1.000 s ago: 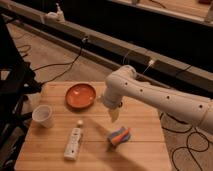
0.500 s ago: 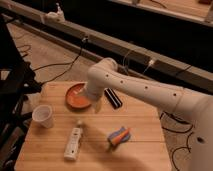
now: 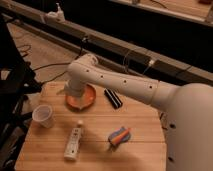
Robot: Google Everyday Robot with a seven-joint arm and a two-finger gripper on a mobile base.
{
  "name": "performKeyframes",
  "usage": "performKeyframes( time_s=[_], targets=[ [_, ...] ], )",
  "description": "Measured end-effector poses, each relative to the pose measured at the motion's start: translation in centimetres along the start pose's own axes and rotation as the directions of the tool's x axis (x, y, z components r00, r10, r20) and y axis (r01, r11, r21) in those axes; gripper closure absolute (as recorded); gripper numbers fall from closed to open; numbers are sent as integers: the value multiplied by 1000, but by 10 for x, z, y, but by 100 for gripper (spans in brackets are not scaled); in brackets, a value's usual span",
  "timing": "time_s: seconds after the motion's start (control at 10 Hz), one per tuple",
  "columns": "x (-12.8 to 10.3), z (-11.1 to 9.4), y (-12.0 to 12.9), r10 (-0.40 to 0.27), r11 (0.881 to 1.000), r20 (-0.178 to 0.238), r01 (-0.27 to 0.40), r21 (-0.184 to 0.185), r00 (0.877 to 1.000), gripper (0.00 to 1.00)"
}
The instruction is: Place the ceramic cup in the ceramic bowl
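So the arm has swung left across the worktop [image 3: 142, 150] in the last second. It starts out right of the bowl [image 3: 86, 98], then crosses it, and now the claw [image 3: 72, 93] hangs over the bowl's left rim, on the side facing the cup [image 3: 42, 115]. The claw is wide open, with the wrist partly in the way from this angle. It doesn't look like it's carrying anything, though.

The cup hasn't budged. It stands upright near the worktop's left edge, well apart from the bowl, so this reads as the reach and the grab isn't done yet.

Materials-wise: the cup is plain white, slightly tapered, no handle showing, probably slick and easy to tip. The bowl is a shallow, round orange-red dish, almost a plate, so the cup should fit inside. The worktop is slatted pale wood. Also on it are a short black bar [image 3: 113, 98] just right of the bowl, a long white remote-like stick [image 3: 73, 143], and a squashy-looking orange and blue thing [image 3: 119, 136].
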Motion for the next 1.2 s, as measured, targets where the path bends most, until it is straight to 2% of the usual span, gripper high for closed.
performKeyframes(
  time_s=[0.3, 0.6, 0.8, 1.2],
  targets=[
    [-2, 2, -1, -1, 1000, 6, 1, 2, 1000, 20],
    [-22, 31, -17, -54, 999, 65, 54, 5, 996, 20],
    [-35, 48, -29, -101, 995, 99, 101, 6, 990, 20],
    [-57, 76, -57, -194, 981, 159, 194, 18, 968, 20]
  ],
)
